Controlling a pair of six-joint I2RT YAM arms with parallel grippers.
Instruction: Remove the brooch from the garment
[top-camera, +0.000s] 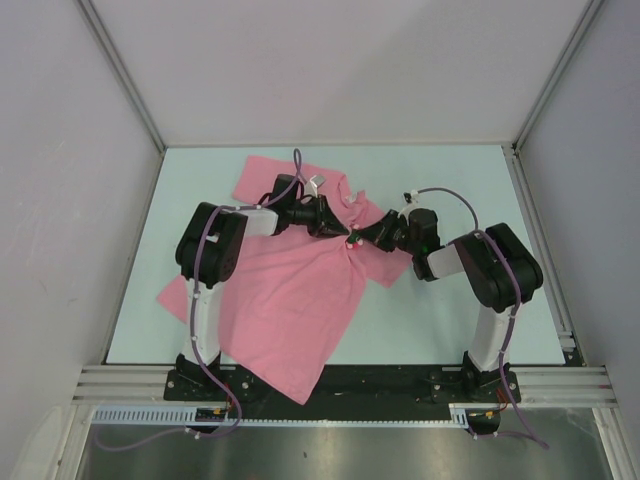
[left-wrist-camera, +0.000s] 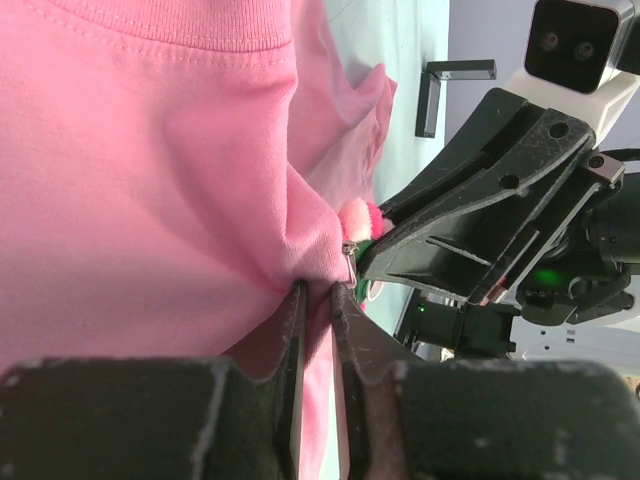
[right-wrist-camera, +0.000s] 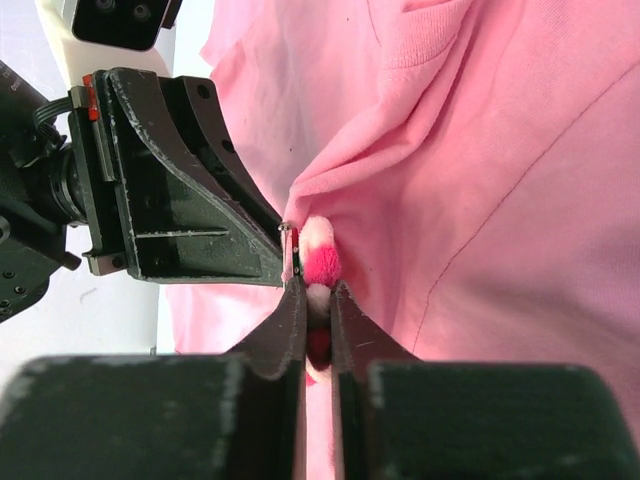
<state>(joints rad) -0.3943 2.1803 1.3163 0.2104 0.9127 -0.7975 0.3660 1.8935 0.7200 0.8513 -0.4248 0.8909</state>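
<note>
Pink fold of the garment (left-wrist-camera: 150, 200): pinching it in left gripper (left-wrist-camera: 318, 292), fingers together on cloth, just behind the brooch (right-wrist-camera: 322, 255). Clamping the brooch itself in right gripper (right-wrist-camera: 318, 292), squeezed across petals. Meeting tip to tip, opposed; likely needing a pull-apart along that shared line.

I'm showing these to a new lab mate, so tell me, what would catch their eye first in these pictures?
The big pink garment sprawled across the table stands out first. Near its collar, the right end effector pinches the small flower-shaped brooch, while the left end effector clamps a fold of fabric right beside it.
</note>
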